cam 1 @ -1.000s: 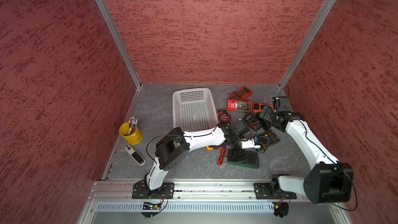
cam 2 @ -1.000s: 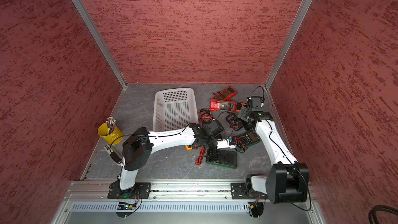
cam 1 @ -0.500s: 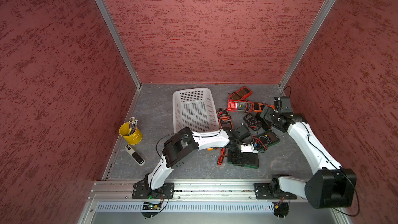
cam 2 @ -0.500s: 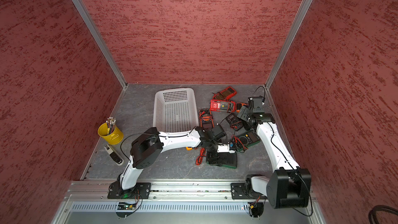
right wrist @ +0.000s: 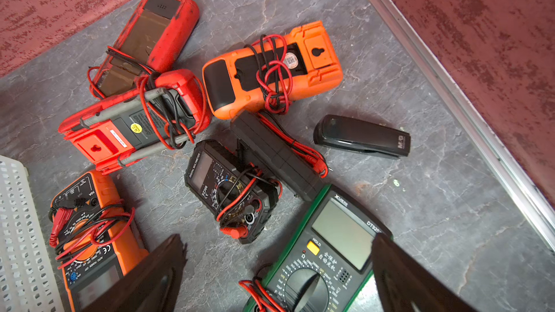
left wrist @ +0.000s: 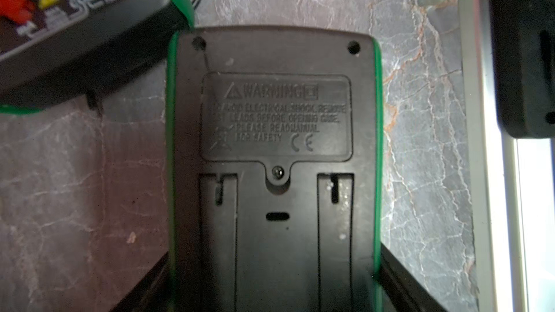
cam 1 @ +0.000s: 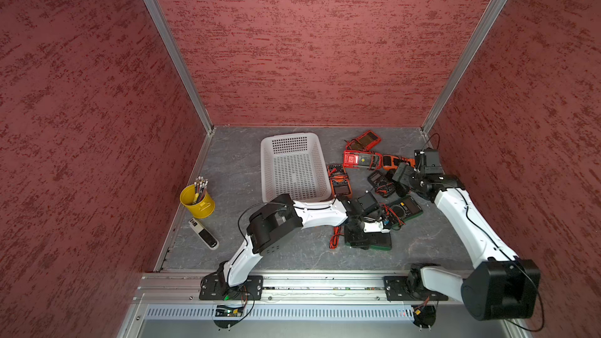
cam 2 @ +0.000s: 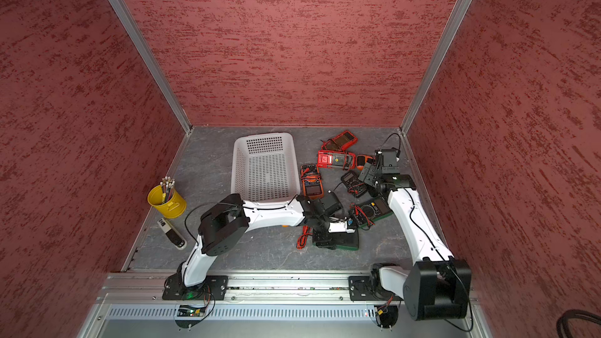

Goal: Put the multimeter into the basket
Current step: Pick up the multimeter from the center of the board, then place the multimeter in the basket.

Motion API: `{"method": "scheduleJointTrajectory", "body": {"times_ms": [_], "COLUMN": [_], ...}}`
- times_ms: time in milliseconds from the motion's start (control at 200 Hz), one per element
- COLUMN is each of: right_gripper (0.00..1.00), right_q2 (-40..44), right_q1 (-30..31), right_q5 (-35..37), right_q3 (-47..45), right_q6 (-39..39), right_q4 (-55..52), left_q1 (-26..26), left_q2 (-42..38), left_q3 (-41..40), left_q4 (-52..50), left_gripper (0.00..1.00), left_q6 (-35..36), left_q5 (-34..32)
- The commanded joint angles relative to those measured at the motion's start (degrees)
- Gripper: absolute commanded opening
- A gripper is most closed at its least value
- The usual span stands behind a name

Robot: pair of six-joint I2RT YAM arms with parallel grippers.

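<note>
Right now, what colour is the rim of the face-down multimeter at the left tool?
Green; the multimeter shows best in the left wrist view.

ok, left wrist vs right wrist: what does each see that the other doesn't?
Left wrist only: face-down green multimeter, with the left gripper fingers against both its sides. Right wrist only: red multimeters, orange multimeters, black stapler, basket corner. Both: face-up green multimeter, grey table.
</note>
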State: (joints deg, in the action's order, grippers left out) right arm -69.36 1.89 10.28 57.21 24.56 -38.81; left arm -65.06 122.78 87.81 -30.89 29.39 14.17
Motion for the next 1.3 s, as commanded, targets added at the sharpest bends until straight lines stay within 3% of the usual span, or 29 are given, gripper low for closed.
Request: {"method": "scheduleJointTrajectory", "body": {"times_ms": [0, 60, 506, 686, 997, 1292], "right_gripper": [0.99, 0.99, 0.99, 0.99, 0.99, 0.99], "right_q2": [1.42, 1.64, 3.24, 4.5, 4.68, 5.12], "right_q1": [0.31, 0.29, 0.34, 0.27, 0.39, 1.56], "right_q5": [1.05, 1.27, 1.07, 0.56, -1.74, -0.29], "right_q3": [-0.17, 0.0, 6.81, 10.73, 11.02, 9.32], "right_q6": [0.27, 0.39, -0.08, -0.25, 3.38, 6.81], "right_q4": [0.66, 0.79, -1.77, -2.15, -1.0, -2.32], "left_q1": [0.11, 0.26, 2.03, 5.54, 23.44, 39.48], "left_q2": [-0.35, -1.42, -18.03, -24.28, -33.05, -30.25], "left_q3": [-1.29, -0.65, 0.7, 0.11, -3.61, -4.27], "left_q4": [1.29, 0.93, 2.76, 1.69, 1.62, 4.53], "left_gripper": [0.11, 0.0, 0.0, 0.0, 0.0, 0.0], "left_q6": [1.28, 1.19, 0.02, -0.91, 2.44, 6.83], "left_q5": [-4.01, -4.48, -3.94, -5.99, -6.01, 0.22]}}
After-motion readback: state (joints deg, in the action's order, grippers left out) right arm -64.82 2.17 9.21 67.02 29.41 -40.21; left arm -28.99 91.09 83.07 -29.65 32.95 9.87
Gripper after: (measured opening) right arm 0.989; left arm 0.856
